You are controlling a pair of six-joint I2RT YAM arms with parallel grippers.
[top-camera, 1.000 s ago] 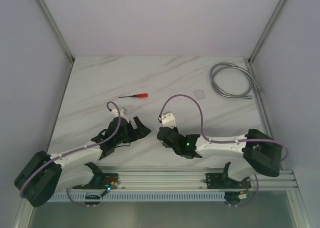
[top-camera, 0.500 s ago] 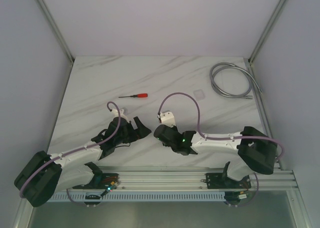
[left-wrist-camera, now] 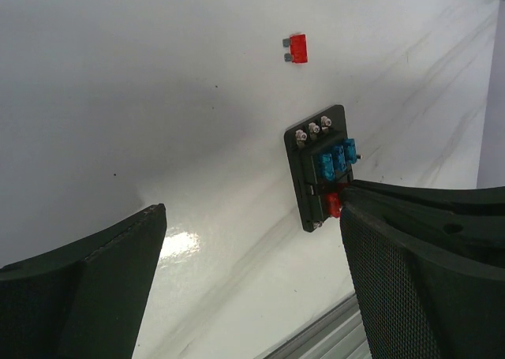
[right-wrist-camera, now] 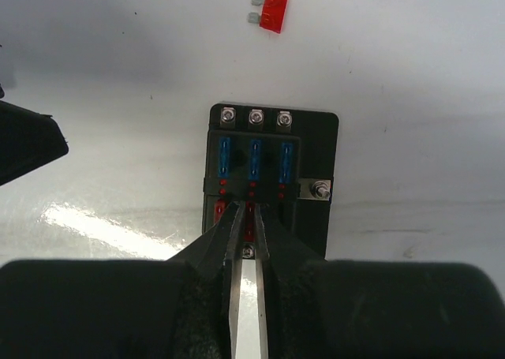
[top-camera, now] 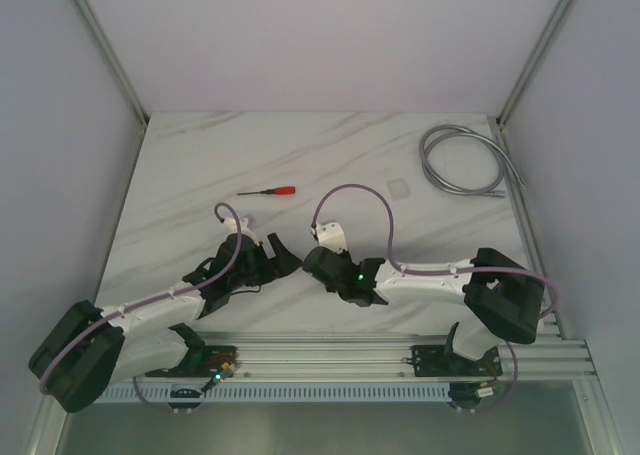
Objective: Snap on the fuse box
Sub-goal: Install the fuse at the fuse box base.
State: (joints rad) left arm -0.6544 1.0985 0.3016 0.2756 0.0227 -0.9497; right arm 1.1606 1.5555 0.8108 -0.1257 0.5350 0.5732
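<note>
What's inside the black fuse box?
Three blue fuses sit in the top row of the fuse box. Some red fuses show in the bottom row, but the right gripper covers part of it, so I can't count them.

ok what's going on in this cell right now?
The right gripper is down on the fuse box, its fingers pinched narrow around what looks like the middle red fuse in the lower row. Three blue fuses sit in the upper row. The left gripper hovers wide open beside the box, holding nothing. One loose red fuse lies on the table beyond the box, and the clear lid lies farther off, not on the box.
</note>
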